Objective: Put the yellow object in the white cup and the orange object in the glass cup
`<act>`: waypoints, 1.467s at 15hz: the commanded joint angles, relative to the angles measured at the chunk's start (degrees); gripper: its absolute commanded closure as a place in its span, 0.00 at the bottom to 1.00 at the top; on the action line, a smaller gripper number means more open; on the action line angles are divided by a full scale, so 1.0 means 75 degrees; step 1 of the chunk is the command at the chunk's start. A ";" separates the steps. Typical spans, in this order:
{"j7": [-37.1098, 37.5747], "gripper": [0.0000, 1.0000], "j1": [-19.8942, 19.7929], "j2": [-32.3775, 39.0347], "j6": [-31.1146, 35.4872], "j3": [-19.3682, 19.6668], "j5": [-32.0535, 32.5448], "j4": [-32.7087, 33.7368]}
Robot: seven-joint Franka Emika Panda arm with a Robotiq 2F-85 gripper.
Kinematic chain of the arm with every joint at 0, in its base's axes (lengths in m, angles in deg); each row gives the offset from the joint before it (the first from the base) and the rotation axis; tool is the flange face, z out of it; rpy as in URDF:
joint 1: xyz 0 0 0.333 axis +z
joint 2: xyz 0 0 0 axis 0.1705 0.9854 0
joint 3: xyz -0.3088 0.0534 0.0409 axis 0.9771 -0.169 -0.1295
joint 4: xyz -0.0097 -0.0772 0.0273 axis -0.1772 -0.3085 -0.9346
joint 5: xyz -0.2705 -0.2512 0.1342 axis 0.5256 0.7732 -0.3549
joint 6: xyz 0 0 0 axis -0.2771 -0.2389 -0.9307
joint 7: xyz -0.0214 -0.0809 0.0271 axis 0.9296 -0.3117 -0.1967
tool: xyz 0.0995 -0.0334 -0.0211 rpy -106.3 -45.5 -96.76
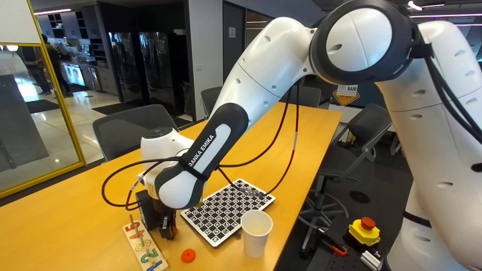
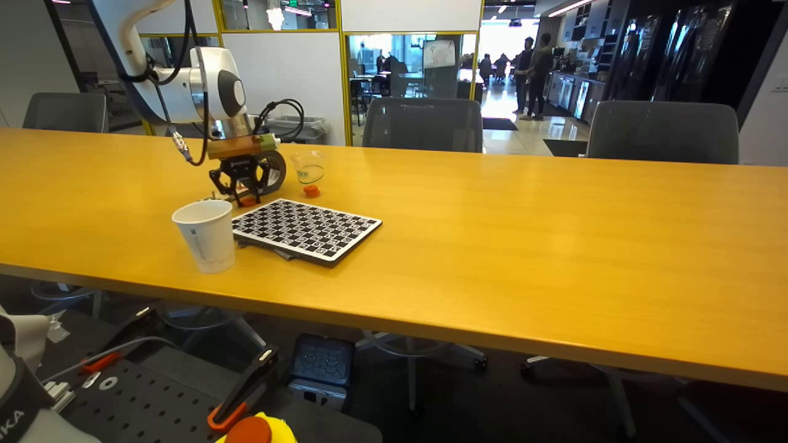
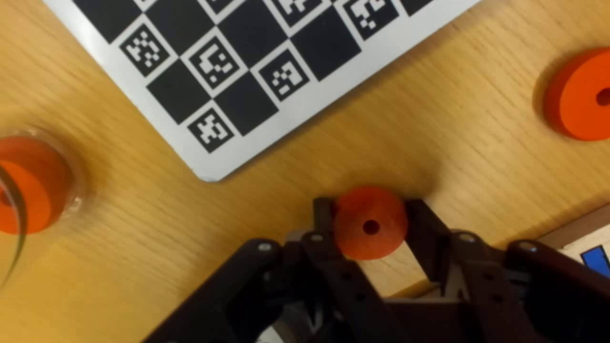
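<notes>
Three orange discs (image 3: pixel 371 212), one white cup (image 1: pixel 256 234), one glass cup (image 2: pixel 309 167), one checkerboard (image 2: pixel 308 229)

Bench (image 2: pixel 523 246): yellow wood.
Checkerboard (image 2: pixel 308 227): flat.
White cup (image 1: pixel 257 235): upright, just beside checkerboard.
Peg board (image 1: pixel 144 244): flat, numbered.
Orange disc (image 1: pixel 188 255): flat, between peg board and white cup.
Glass cup (image 2: pixel 309 169): upright, near checkerboard.

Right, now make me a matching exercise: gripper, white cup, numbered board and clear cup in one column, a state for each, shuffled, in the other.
Column one:
1. Gripper
2. White cup
3. Numbered board
4. Clear cup

Column two:
A. See-through
B. Has an orange piece between its fingers
C. Has pegs sticking up
D. Opaque, standing upright

Pairs: 1-B, 2-D, 3-C, 4-A
</notes>
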State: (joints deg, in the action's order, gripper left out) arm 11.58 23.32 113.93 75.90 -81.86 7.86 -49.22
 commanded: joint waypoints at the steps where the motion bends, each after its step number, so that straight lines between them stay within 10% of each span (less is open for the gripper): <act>1: 0.0031 0.80 0.0023 -0.0111 -0.0041 0.0053 0.0067 0.0019; 14: 0.0023 0.80 -0.0245 -0.2502 -0.1267 -0.0113 -0.0333 -0.0847; 22: -0.1182 0.81 -0.0843 -0.2299 -0.1675 0.0114 -0.0845 0.0096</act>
State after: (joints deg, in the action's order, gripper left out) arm 7.00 18.67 94.56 65.36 -81.46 3.70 -52.50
